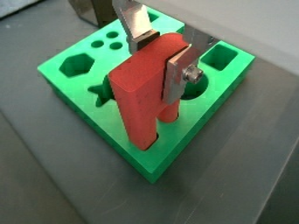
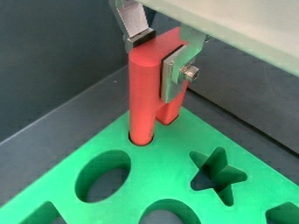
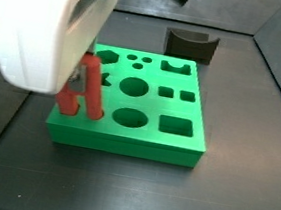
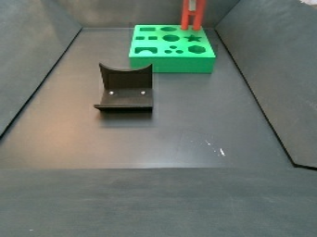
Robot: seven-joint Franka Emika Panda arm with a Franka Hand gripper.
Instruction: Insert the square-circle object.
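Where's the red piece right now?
The red piece stands upright in the gripper, its lower end in a hole at the green block's edge.

Dark grey floor [image 4: 148, 176] w/ dark walls [image 4: 37, 37].

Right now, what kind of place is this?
Probably a robot test enclosure: dark walled floor, a green block with shaped holes, and the gripper holding the square-circle object over it.

Dark floor [image 4: 186, 130] carries green block [image 4: 173, 57] (far end) and fixture [image 4: 124, 90].
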